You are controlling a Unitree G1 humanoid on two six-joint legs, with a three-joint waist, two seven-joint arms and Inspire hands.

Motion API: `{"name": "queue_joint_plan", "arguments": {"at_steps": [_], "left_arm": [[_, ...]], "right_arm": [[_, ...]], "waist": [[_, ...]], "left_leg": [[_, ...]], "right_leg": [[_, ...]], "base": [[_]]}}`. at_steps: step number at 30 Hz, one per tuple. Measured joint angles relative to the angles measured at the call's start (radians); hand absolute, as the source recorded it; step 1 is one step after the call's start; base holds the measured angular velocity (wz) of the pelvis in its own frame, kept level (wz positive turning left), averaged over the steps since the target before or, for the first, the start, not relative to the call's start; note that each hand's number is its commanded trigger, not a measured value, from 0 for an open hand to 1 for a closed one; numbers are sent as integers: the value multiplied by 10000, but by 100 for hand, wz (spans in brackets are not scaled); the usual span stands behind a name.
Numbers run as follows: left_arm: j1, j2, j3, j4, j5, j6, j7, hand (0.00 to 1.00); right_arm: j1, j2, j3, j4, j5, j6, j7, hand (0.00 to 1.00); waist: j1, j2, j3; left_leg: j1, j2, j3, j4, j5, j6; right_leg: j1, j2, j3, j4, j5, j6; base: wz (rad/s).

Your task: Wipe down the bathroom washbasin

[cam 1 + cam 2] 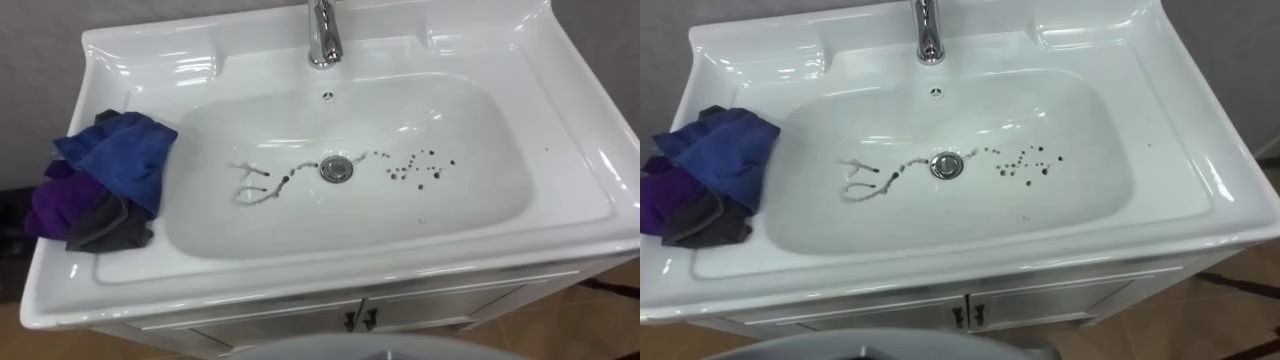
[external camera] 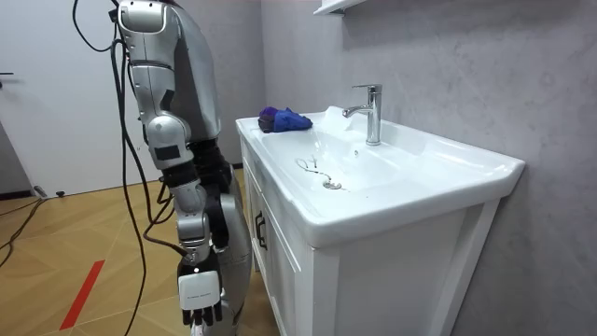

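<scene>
1. Basin, left eye view: white ceramic, set on a white cabinet, with the bowl taking up most of the frame.
2. Chrome faucet stands at the middle of the back ledge. A small overflow hole is just below it on the bowl wall.
3. Metal drain sits in the middle of the bowl floor.
4. Dirt: a grey looping smear lies left of the drain and trails up to it. Dark specks are scattered right of the drain.
5. Pile of cloths lies on the basin's left ledge. Blue is on top, purple at the outer left, grey at the front. The blue edge overhangs the bowl rim.
6. Two dark door handles show side by side on the cabinet front below the rim.
7. Right eye view: same layout, with the cloths on the left ledge, the drain in the middle and the specks to its right.
8. Room view: the robot stands upright at the cabinet front, on the room view's left, on a wooden floor.
9. Right hand hangs straight down beside the cabinet, well below the rim and touching nothing. It is open.
10. Cloths sit at the far end of the basin, well apart from that hand. The faucet stands against the grey wall.
</scene>
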Motion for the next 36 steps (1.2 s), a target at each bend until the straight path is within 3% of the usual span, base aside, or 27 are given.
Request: {"name": "queue_joint_plan", "arguments": {"at_steps": [27, 36], "left_arm": [[-5, -2, 45, 2, -12, 3, 3, 0], [1, 36, 672, -19, -16, -5, 77, 0]], "right_arm": [[-68, 0, 88, 228, -7, 29, 126, 0], [-4, -4, 159, 249, 9, 35, 433, 0]], "waist": [[4, -19, 0], [251, -185, -21]], "left_leg": [[-67, 3, -130, -2, -4, -2], [-152, 3, -200, -14, -4, -4]], "right_leg": [[9, -1, -98, -10, 0, -1], [-109, 6, -141, -35, 0, -1]], "base": [[1], [1]]}}
